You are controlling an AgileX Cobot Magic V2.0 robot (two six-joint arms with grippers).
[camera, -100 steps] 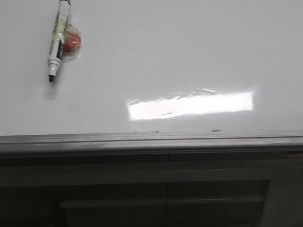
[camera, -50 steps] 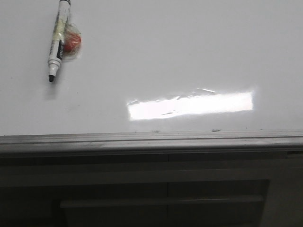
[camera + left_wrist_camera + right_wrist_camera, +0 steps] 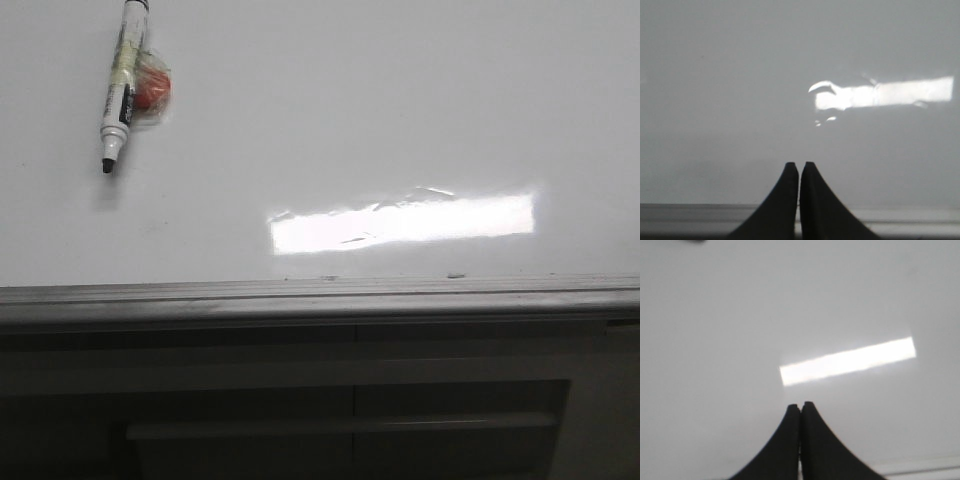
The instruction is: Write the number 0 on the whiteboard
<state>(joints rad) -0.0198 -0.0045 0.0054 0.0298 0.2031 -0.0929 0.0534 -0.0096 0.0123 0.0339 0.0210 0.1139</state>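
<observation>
The whiteboard (image 3: 380,110) fills the upper part of the front view, glossy white with a grey rail (image 3: 320,295) along its near edge. No number 0 shows on it. An uncapped marker (image 3: 122,85) lies at the board's far left, black tip toward the rail, with a small red object (image 3: 152,90) beside it. Neither gripper appears in the front view. In the left wrist view my left gripper (image 3: 799,165) is shut on nothing over the board (image 3: 740,90). In the right wrist view my right gripper (image 3: 800,405) is likewise shut and empty above the board (image 3: 715,330).
A bright rectangular glare patch (image 3: 400,223) lies on the board near the rail. Below the rail is a dark grey cabinet front (image 3: 340,400) with a horizontal handle (image 3: 340,427).
</observation>
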